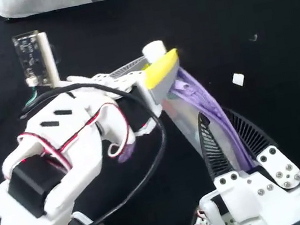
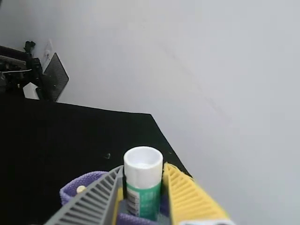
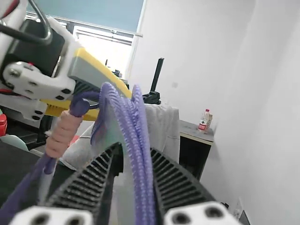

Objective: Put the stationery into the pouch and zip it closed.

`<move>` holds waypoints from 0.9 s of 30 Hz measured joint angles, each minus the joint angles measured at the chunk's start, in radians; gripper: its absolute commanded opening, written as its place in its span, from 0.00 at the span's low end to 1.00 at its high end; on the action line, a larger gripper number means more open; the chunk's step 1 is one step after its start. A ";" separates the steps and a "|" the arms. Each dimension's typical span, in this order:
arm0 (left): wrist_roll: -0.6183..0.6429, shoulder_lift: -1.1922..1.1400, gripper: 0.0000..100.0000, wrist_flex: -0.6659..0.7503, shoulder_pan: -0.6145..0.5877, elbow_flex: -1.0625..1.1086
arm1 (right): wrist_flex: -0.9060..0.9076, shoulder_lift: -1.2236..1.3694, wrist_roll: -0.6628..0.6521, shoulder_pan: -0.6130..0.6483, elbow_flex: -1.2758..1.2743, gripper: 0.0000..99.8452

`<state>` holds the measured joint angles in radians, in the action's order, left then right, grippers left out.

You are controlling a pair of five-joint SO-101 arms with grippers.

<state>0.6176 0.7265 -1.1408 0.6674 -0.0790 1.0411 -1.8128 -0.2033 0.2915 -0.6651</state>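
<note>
A glue stick (image 1: pixel 153 49) with a white cap and green label stands upright between the grey and yellow fingers of my left gripper (image 1: pixel 158 57), which is opening. In the left wrist view the glue stick (image 2: pixel 142 180) sits in that gripper (image 2: pixel 143 171) just above the purple pouch (image 2: pixel 77 187). The translucent purple pouch (image 1: pixel 200 102) is lifted off the table, held by my right gripper alone. My right gripper (image 1: pixel 218 130) with black ribbed fingers is shut on the pouch's zipper edge (image 3: pixel 136 136). A pink zipper pull (image 3: pixel 61 133) hangs near the left gripper's yellow finger (image 3: pixel 101 75).
A small white block (image 1: pixel 238 79) lies on the black table (image 1: pixel 249 17) to the right of the pouch. The small circuit board at the back left is the camera on the left arm. A black cable (image 1: pixel 148 170) loops beside the left arm.
</note>
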 measured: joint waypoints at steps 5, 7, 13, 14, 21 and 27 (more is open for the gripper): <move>0.000 0.124 0.24 0.005 -0.021 0.109 | 0.000 0.000 0.002 0.000 0.000 0.01; -0.002 0.170 0.24 0.040 -0.023 0.155 | 0.000 0.000 0.000 0.000 0.000 0.01; -0.002 0.292 0.24 0.167 -0.020 0.278 | 0.000 0.000 0.000 -0.003 0.000 0.01; -0.002 0.302 0.24 0.180 -0.020 0.284 | 0.000 0.000 0.000 -0.002 0.000 0.01; -0.017 0.328 0.24 0.195 -0.172 0.290 | 0.000 0.000 0.000 -0.002 0.000 0.01; -0.015 0.328 0.24 0.140 -0.311 0.351 | -0.052 0.000 0.000 -0.003 -0.032 0.01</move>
<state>0.6022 1.0549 -1.0012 0.3560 0.2723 0.9889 -1.8128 -0.2033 0.2885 -0.6974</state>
